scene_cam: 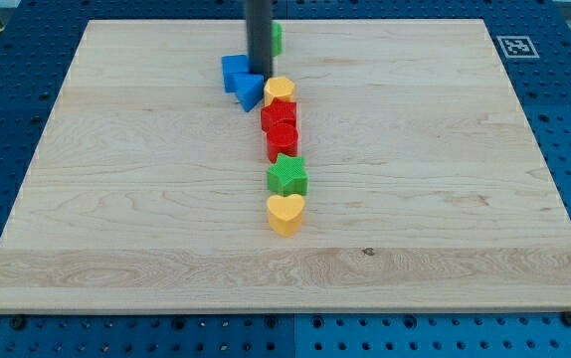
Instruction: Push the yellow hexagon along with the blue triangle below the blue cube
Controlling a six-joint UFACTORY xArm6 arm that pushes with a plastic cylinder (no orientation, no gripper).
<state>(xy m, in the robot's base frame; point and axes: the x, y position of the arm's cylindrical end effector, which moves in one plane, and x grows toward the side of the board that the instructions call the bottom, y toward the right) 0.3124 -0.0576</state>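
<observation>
Yellow hexagon (280, 90) beside blue triangle (250, 89), my tip (260, 75) seemingly touching both, no jaws.

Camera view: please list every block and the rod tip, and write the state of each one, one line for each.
my tip: down at the board, between blue triangle and yellow hexagon
blue cube: flat, touching blue triangle
blue triangle: flat, beside my tip
yellow hexagon: flat, above red blocks
red blocks: two, touching
green star: flat
yellow heart: flat, just below green star
green block: mostly hidden behind rod
</observation>
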